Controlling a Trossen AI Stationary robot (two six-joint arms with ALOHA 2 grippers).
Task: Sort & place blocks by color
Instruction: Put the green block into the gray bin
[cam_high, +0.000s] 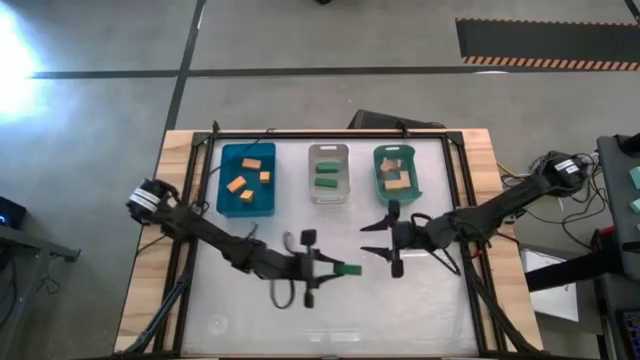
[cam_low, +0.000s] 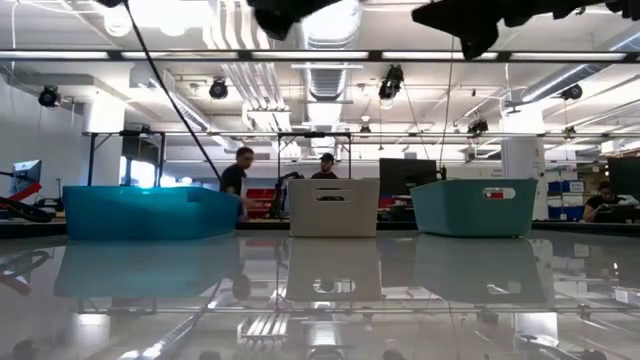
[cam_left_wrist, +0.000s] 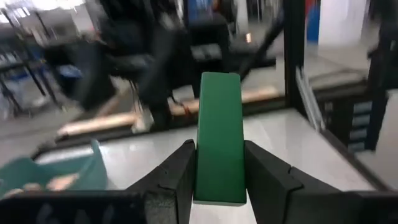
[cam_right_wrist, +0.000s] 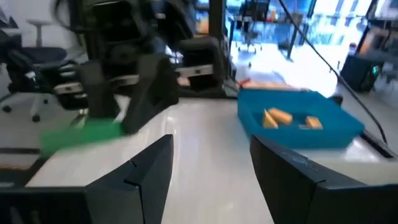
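Observation:
My left gripper (cam_high: 336, 268) is shut on a dark green bar block (cam_high: 348, 269), raised over the table's middle; it shows large in the left wrist view (cam_left_wrist: 219, 137) and blurred in the right wrist view (cam_right_wrist: 81, 135). My right gripper (cam_high: 375, 240) is open and empty, just right of it. Orange blocks (cam_high: 248, 172) lie in the blue bin (cam_high: 246, 205), green blocks (cam_high: 327, 175) in the clear bin (cam_high: 328, 152), tan blocks (cam_high: 396, 176) in the teal bin (cam_high: 378, 175). My left gripper pinches the green bar's near end (cam_left_wrist: 217, 180) between its two fingers (cam_left_wrist: 177, 171), on its two long sides. The fingers come level from the table's left and lie along the bar. The bar sticks out past the fingertips, lifted clear of the table.
The three bins stand in a row at the table's far side, also seen in the low view: the blue bin (cam_low: 150, 212), the clear bin (cam_low: 333, 208), the teal bin (cam_low: 475, 207). A black frame (cam_high: 330, 133) borders the table. People show in the room behind.

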